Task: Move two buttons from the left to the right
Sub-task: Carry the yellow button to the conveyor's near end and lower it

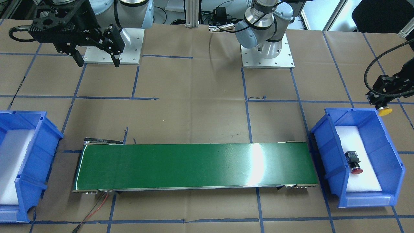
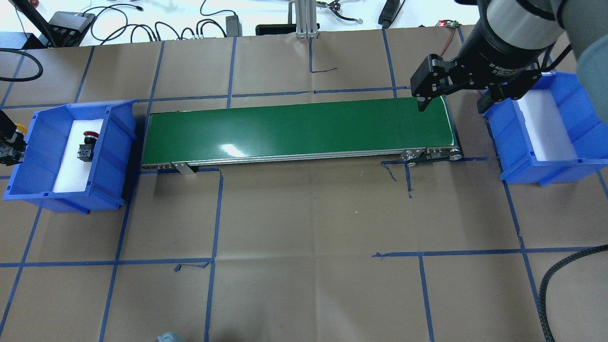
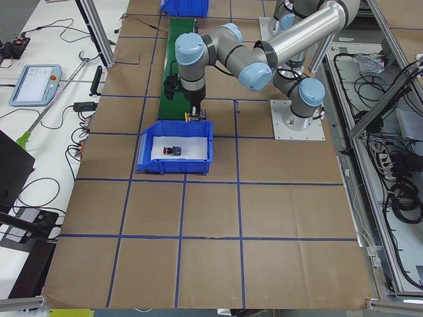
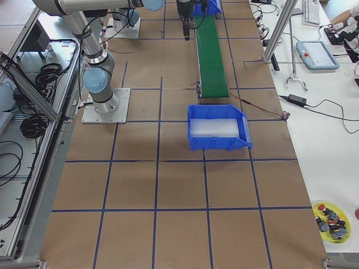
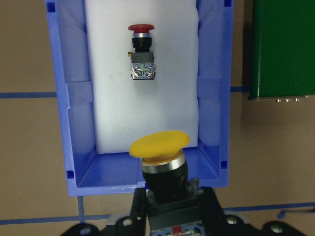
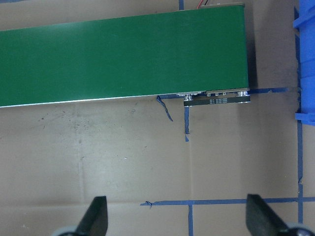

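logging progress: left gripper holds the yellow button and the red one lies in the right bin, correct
No: the red button lies in the left bin, not the right, as the overhead view shows. The left gripper does hold the yellow button.

Left tool [image 5: 170,211] seemingly pinches yellow button [image 5: 160,145]; right tool [image 1: 97,62] hangs spread.

No text can be read; the small white lettering [image 2: 509,71] on the right gripper [image 2: 454,103] is blurred.
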Controlling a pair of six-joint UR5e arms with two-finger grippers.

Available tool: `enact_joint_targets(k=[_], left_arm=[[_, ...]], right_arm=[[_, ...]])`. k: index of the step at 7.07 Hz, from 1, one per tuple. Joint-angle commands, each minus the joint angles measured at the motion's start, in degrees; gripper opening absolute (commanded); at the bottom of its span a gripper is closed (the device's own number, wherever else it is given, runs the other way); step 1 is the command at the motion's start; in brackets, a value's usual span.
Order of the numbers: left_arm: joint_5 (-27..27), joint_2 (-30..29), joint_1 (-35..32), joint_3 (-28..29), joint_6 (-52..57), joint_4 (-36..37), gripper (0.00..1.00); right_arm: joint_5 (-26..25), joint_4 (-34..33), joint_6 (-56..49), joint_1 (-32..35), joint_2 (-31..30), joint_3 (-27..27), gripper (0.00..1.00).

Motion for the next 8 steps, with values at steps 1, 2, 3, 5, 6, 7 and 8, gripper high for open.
enact_joint_targets(k=[1, 2, 3, 5, 6, 7, 8], left_arm=[[0.09, -0.23, -9.54, 1.86, -4.01, -0.81, 0.03], [-0.52, -0.76, -13.24, 1.86, -10.05, -0.29, 0.03], [-0.78, -1.2, -16.59, 1.86, -16.63, -0.02, 0.03], [-0.61, -5.04, -23.27, 1.6, -25.98, 4.35, 0.03], [-0.52, -7.85, -25.74, 0.99, -29.41, 7.86, 0.03], [-0.35, -10.4, -27.59, -0.84, -28.66, 13.2, 0.03], [0.0, -12.69, -27.61, -1.56, -26.91, 17.17, 0.03]], right_arm=[[0.04, 0.09, 0.0, 0.0, 0.0, 0.19, 1.0], [0.04, 0.35, 0.0, 0.0, 0.0, 0.37, 1.0], [0.04, 0.35, 0.0, 0.0, 0.0, 0.37, 1.0], [-0.05, 0.35, 0.0, 0.0, 0.09, 0.45, 1.0], [-0.23, 0.44, -0.09, 0.0, 0.09, 0.45, 1.0], [-0.14, 0.87, -0.09, 0.0, 0.0, 0.45, 1.0], [-0.14, 0.97, -0.09, 0.0, -0.09, 0.19, 1.0]])
